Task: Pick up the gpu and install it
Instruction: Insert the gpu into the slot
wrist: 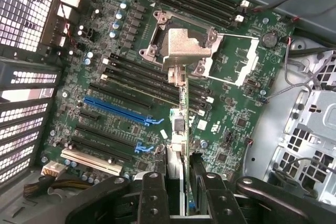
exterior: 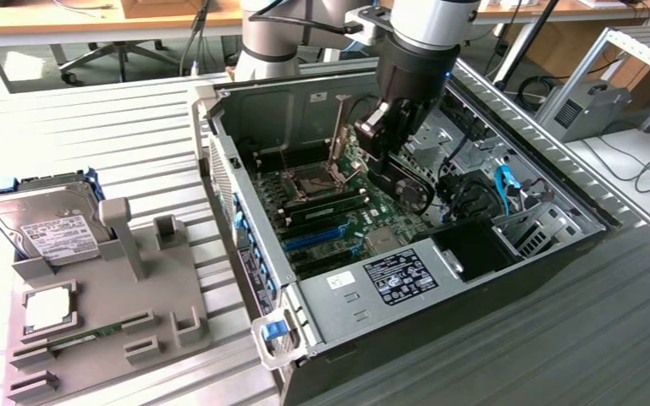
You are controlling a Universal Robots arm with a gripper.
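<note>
The gripper (exterior: 384, 137) is down inside the open computer case (exterior: 221, 152), in the upper middle of the exterior view. Its jaws are partly closed and clamp the gpu (exterior: 410, 186) by its two flat faces. The gpu hangs below the fingers with its black cooler side towards the camera. In the wrist view the gpu (wrist: 181, 129) is seen edge-on between the fingers (wrist: 153, 195), with its silver end bracket (wrist: 185, 51) at the far end. It looks clear of the green board (wrist: 247, 124), though how far above cannot be told.

The step in hand appears to be lining the gpu up over a slot. To do it well, the card's thin edge should run parallel to the long blue slot (wrist: 116, 109), which now lies off to one side of it. The card should stay upright (a tilt would likely jam it), and the bracket should face the case wall. The loose cables (exterior: 504, 188) to the exterior view's right are worth avoiding.
</note>
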